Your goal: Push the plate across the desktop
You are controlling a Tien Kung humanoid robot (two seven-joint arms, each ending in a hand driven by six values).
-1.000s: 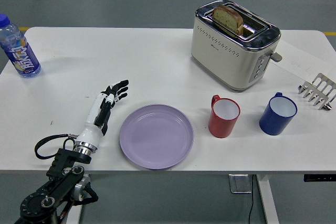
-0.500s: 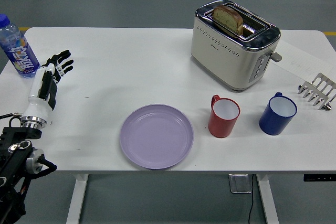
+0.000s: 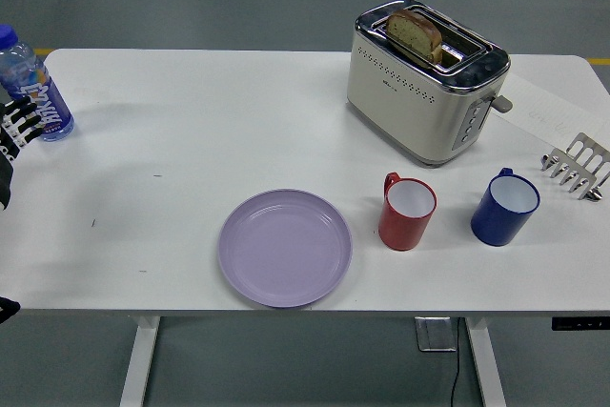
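While the left hand sits at the far left edge of the view, just beside the water bottle, only its black fingers and part of the hand show. They look spread and hold nothing; the rest of the arm is cut off by the frame.

Lilac plate lies flat on the white worktop, close to the near edge and roughly centre-left. Red mug stands just right of it, not touching. Blue mug further right. Toaster with a bread slice sits behind the mugs; a metal rack at the right edge. Right hand is out of shot.

My read: the hand is well apart from the plate, so no push is under way. For a push I'd bring the hand back in low to the plate's left rim and steer clear of the red mug.
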